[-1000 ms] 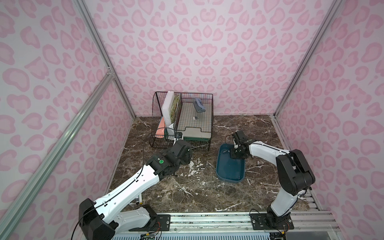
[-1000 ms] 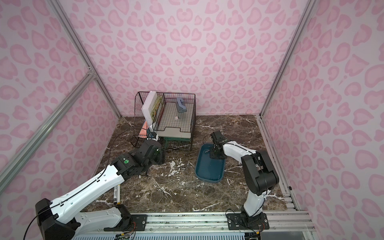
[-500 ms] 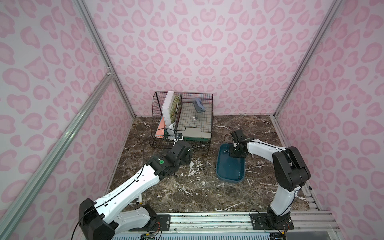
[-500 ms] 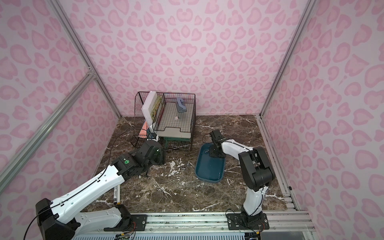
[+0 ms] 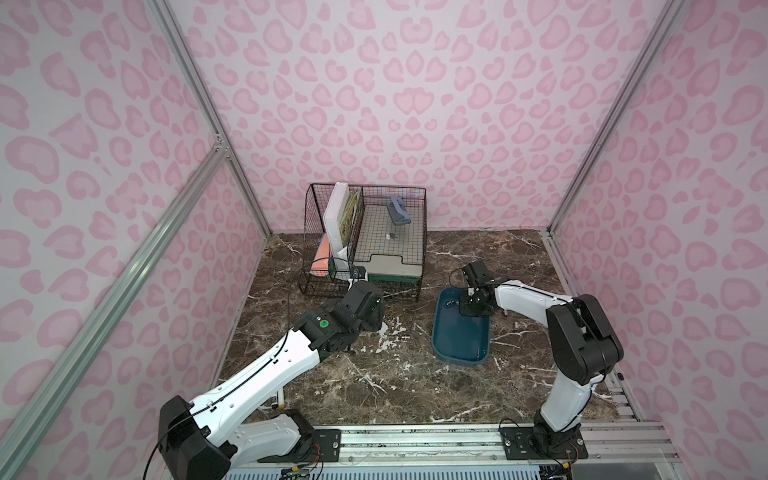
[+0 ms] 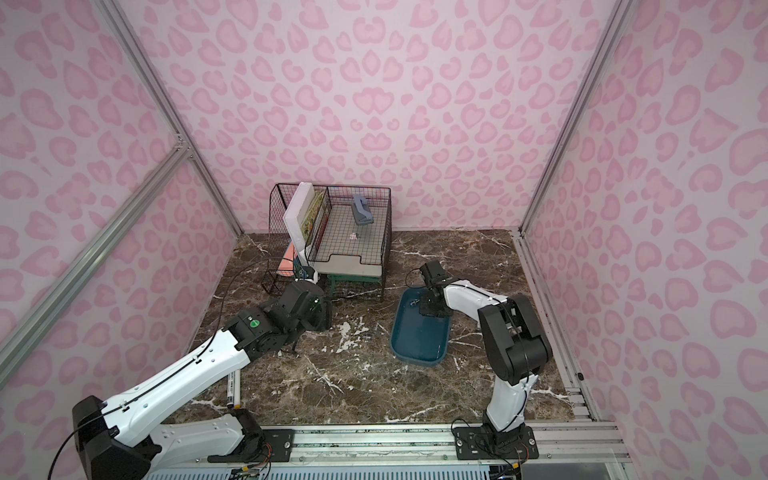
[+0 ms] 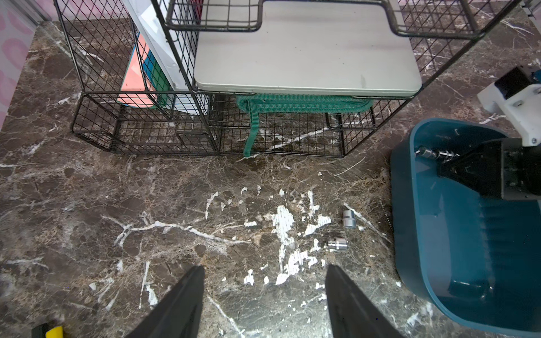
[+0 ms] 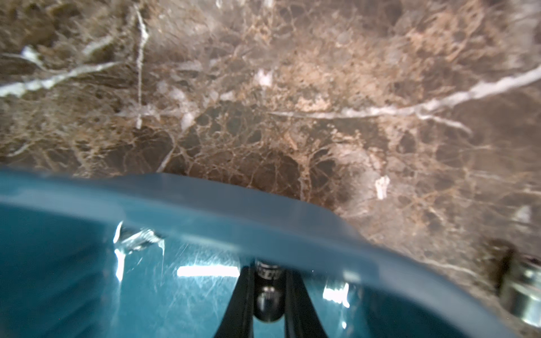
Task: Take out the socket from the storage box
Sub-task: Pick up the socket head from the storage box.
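The teal-blue storage box (image 5: pixel 461 353) (image 6: pixel 419 345) lies on the marble table, right of centre. My right gripper (image 5: pixel 468 306) (image 6: pixel 429 309) reaches down into its far end. In the right wrist view its jaws (image 8: pixel 268 269) are shut on a dark, shiny socket (image 8: pixel 267 304) just inside the box rim (image 8: pixel 205 199). Another metal socket (image 7: pixel 424 152) (image 8: pixel 137 237) lies in the box's far corner. My left gripper (image 7: pixel 265 267) hovers open over bare table left of the box, holding nothing.
Two silver sockets (image 7: pixel 349 219) (image 7: pixel 337 243) lie on the table just left of the box, and one (image 8: pixel 527 292) outside its other side. A black wire-mesh organiser (image 5: pixel 365 245) with books and a grey tray stands at the back. A marker (image 6: pixel 233 388) lies near the left arm's base.
The right gripper's jaws have closed on the socket at the far end of the box. The left arm has not moved.
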Motion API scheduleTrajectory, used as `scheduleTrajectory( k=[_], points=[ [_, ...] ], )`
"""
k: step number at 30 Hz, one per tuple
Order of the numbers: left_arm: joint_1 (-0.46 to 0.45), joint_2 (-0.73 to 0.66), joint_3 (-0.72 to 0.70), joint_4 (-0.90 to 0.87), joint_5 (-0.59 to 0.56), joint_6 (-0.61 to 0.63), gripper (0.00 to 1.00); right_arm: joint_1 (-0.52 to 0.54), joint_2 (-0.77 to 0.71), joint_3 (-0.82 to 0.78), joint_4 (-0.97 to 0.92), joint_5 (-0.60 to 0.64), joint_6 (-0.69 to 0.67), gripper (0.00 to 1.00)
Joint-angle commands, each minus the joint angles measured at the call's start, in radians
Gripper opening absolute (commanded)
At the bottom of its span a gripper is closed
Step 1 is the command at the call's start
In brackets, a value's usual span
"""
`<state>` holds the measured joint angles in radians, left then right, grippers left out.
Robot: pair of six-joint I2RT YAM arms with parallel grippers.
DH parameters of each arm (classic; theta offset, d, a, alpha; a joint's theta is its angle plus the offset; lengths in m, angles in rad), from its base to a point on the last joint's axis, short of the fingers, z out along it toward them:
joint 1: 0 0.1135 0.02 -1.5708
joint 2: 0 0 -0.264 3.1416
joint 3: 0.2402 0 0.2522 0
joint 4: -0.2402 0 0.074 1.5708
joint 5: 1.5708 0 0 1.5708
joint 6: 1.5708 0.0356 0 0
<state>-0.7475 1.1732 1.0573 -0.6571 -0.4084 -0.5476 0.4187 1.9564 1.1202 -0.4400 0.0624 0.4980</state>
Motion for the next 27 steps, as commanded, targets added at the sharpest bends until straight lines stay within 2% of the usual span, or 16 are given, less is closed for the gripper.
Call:
scheduleTrajectory(
  k=[1, 13, 20, 27],
  points=[
    [-0.001, 0.009, 0.017, 0.03, 0.02, 0.001, 0.7, 0.001, -0.039, -0.003, 0.002, 0.0, -0.018, 0.12],
    [-0.11, 0.125, 0.161, 0.029, -0.011, 0.061, 0.7, -0.045, -0.3, -0.023, -0.081, 0.005, -0.06, 0.11],
    [-0.165, 0.223, 0.256, 0.045, 0.006, 0.072, 0.7, -0.194, -0.401, -0.07, -0.077, -0.011, -0.107, 0.12],
    [-0.221, 0.319, 0.325, 0.059, 0.025, 0.071, 0.7, -0.372, -0.335, -0.131, -0.017, -0.035, -0.133, 0.13]
  ],
)
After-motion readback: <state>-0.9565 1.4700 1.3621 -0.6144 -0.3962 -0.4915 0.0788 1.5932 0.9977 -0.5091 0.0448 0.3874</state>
